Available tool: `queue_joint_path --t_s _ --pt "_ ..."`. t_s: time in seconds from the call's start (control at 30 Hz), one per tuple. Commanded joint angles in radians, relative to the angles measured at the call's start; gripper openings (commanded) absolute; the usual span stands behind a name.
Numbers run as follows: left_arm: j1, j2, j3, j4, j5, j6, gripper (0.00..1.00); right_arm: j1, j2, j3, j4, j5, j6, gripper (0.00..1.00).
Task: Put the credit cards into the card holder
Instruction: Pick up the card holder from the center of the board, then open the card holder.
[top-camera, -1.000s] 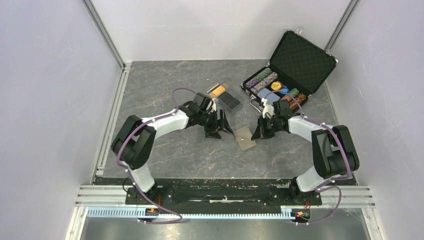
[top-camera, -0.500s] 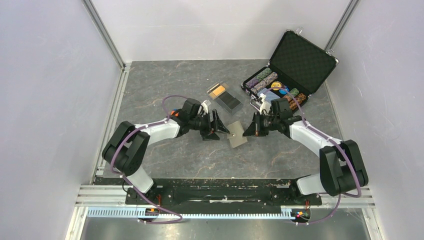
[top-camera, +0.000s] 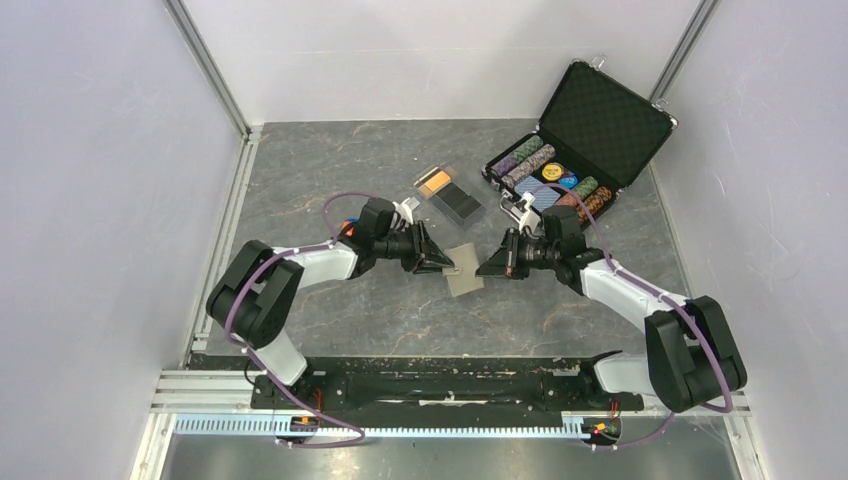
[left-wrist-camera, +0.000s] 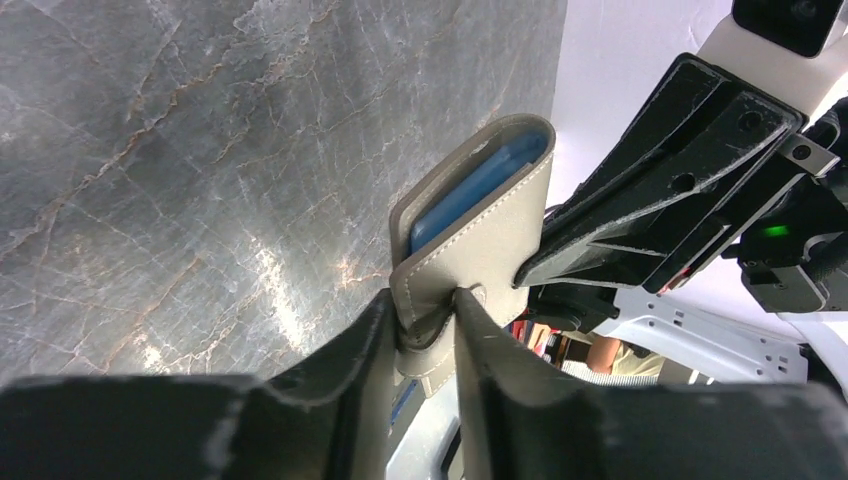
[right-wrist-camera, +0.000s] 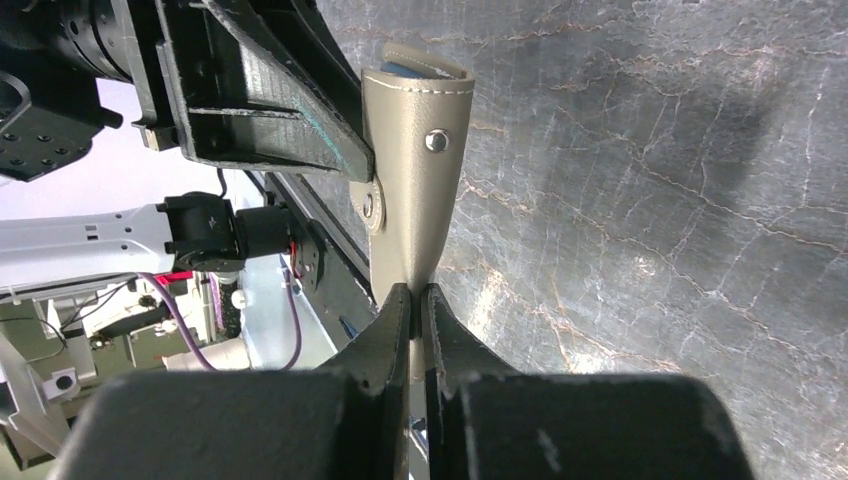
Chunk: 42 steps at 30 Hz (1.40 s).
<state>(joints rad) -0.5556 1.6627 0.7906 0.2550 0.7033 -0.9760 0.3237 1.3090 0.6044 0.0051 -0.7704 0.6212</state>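
The grey-taupe card holder (top-camera: 463, 272) hangs off the table between both grippers. My left gripper (left-wrist-camera: 432, 310) is closing on its snap strap, and the pale blue inside (left-wrist-camera: 478, 190) shows in the gap of the fold. My right gripper (right-wrist-camera: 416, 295) is shut on the opposite flap of the card holder (right-wrist-camera: 415, 140), below its small round snap (right-wrist-camera: 435, 140). In the top view the left gripper (top-camera: 447, 263) and right gripper (top-camera: 482, 270) face each other across it. The credit cards, one orange-tan (top-camera: 435, 181) and the others black (top-camera: 460, 204), lie behind.
The cards lie in a clear plastic tray (top-camera: 417, 183) just behind the left gripper. An open black poker-chip case (top-camera: 600, 115) with chips and a blue deck stands at the back right. Grey walls close in both sides.
The right gripper has carried the card holder up and to the left. The left gripper, open before, is closing on the holder's snap strap.
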Motion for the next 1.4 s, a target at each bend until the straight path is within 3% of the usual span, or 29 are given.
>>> queue_joint_path --t_s 0.0,0.1,0.3,0.43,0.53,0.6,0.67,0.73,0.77,0.8,0.9,0.97,1.03,1.13,1.37 --pt "-0.006 -0.014 -0.013 0.128 0.058 -0.068 0.22 0.023 -0.019 -0.004 0.089 -0.032 0.046 0.0" --pt "-0.005 -0.032 -0.033 0.138 0.053 -0.076 0.03 0.025 -0.017 -0.003 0.089 -0.027 0.043 0.04" --pt "-0.005 -0.102 -0.076 0.139 0.059 -0.075 0.02 0.024 -0.015 0.008 0.085 -0.003 0.021 0.5" --pt "-0.005 -0.153 -0.103 0.155 0.072 -0.071 0.02 0.025 0.007 0.011 0.095 -0.022 0.012 0.63" --pt "-0.005 -0.171 -0.113 0.187 0.092 -0.083 0.02 0.024 0.032 0.015 0.104 -0.053 0.005 0.62" --pt "-0.005 -0.176 -0.119 0.215 0.103 -0.099 0.02 0.024 0.043 0.006 0.153 -0.092 0.031 0.56" --pt "-0.005 -0.184 -0.125 0.222 0.105 -0.105 0.02 0.027 0.046 -0.008 0.242 -0.136 0.086 0.42" --pt "-0.004 -0.191 -0.129 0.219 0.101 -0.104 0.03 0.034 0.045 -0.015 0.293 -0.161 0.122 0.15" --pt "-0.004 -0.193 -0.128 0.206 0.098 -0.1 0.07 0.039 0.043 -0.014 0.297 -0.164 0.126 0.03" --pt "-0.004 -0.198 -0.126 0.191 0.093 -0.091 0.17 0.043 0.038 -0.01 0.284 -0.158 0.121 0.0" --pt "-0.005 -0.229 -0.096 0.051 0.054 -0.017 0.38 0.053 0.015 0.009 0.197 -0.112 0.068 0.0" --pt "-0.006 -0.269 -0.043 -0.164 -0.021 0.105 0.52 0.062 0.004 0.033 0.108 -0.068 0.022 0.0" --pt "-0.01 -0.303 0.021 -0.416 -0.125 0.225 0.58 0.076 -0.004 0.051 0.03 -0.017 -0.019 0.0" --pt "-0.029 -0.354 0.079 -0.654 -0.295 0.336 0.6 0.11 0.002 0.061 -0.03 0.056 -0.036 0.0" --pt "-0.068 -0.434 0.106 -0.856 -0.442 0.393 0.59 0.248 0.062 0.121 -0.027 0.147 0.009 0.0"
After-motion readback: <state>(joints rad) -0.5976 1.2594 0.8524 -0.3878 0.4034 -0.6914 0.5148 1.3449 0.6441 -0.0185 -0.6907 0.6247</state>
